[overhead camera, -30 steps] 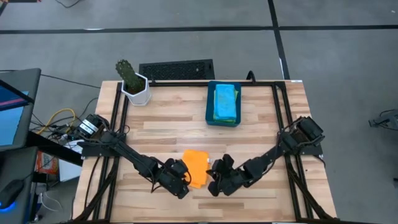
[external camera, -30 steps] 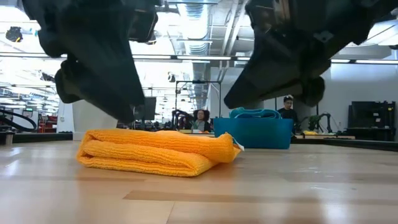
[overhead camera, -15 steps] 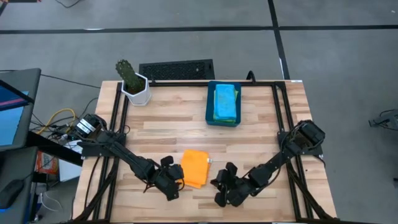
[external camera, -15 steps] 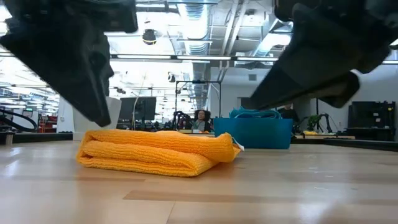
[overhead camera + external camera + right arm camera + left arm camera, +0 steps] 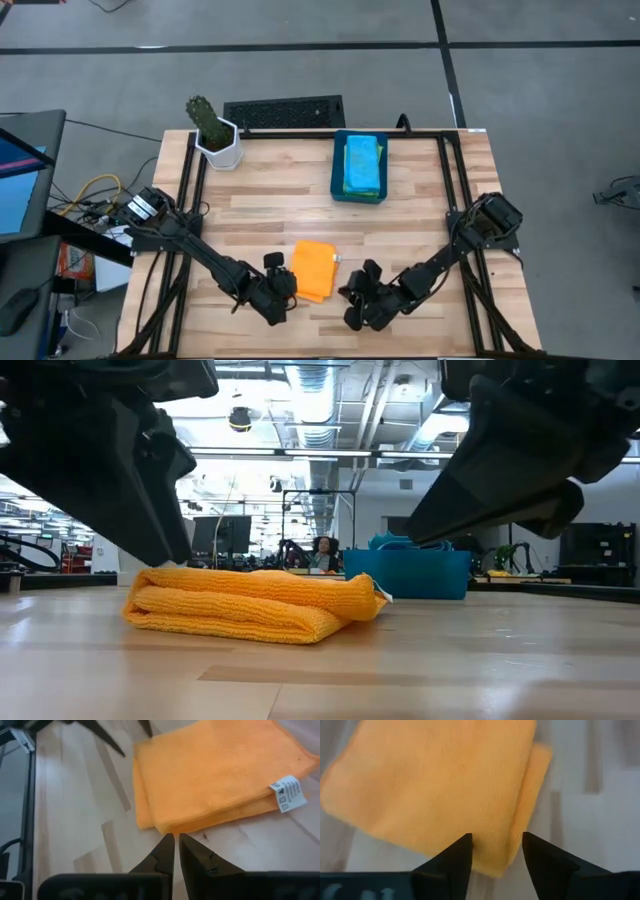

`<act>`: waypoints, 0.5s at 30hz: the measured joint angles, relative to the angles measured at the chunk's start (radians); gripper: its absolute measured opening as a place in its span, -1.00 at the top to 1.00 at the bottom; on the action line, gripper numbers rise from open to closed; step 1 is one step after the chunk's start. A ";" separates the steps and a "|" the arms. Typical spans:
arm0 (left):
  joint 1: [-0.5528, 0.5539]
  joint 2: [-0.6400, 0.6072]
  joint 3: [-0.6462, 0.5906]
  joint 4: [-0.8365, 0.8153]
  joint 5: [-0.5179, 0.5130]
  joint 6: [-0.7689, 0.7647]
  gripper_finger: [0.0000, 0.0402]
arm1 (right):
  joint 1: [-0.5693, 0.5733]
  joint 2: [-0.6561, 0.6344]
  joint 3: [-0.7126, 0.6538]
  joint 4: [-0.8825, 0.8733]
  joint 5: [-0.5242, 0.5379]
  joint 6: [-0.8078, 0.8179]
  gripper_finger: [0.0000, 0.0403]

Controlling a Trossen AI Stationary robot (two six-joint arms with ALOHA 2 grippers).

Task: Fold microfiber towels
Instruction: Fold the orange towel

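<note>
One orange microfiber towel point(image 5: 314, 269) lay folded on the wooden table point(image 5: 270, 205), near the front edge and approx. in the middle between the 2 arms; in the low view point(image 5: 255, 603) it showed as a flat bundle of several layers, w/ one small white label point(image 5: 288, 793) at one corner. The left gripper point(image 5: 279, 291) was just beside the towel on its left side, above the table; its 2 fingers point(image 5: 451, 860) stood apart, w/ nothing between them, and the towel edge point(image 5: 440, 790) was in front of them. The right gripper point(image 5: 358, 296) was near the towel on the other side, not touching it; its 2 fingers point(image 5: 161, 857) were nearly closed, only a thin gap, holding nothing. At the back of the table stood one dark blue bin point(image 5: 360, 166) w/ more folded towels inside: light blue and green colours were visible, but the exact count I cannot tell. One potted cactus point(image 5: 214, 133) in a white pot stood at the back left corner.
</note>
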 joint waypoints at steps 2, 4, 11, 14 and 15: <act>0.000 0.002 -0.002 -0.023 0.003 -0.001 0.24 | -0.002 0.000 0.000 0.000 0.000 0.000 0.74; 0.004 0.002 -0.001 -0.015 -0.005 -0.014 0.35 | -0.006 0.000 0.000 -0.004 -0.002 0.001 0.74; 0.007 -0.002 -0.001 -0.013 -0.007 -0.017 0.86 | -0.008 0.000 0.000 -0.004 -0.003 0.000 0.74; 0.006 -0.002 -0.001 -0.009 -0.004 -0.015 0.98 | -0.008 0.000 0.000 -0.003 -0.003 0.000 0.74; 0.007 -0.001 -0.001 -0.006 0.002 -0.008 0.97 | -0.007 0.000 0.000 -0.004 -0.003 0.000 0.74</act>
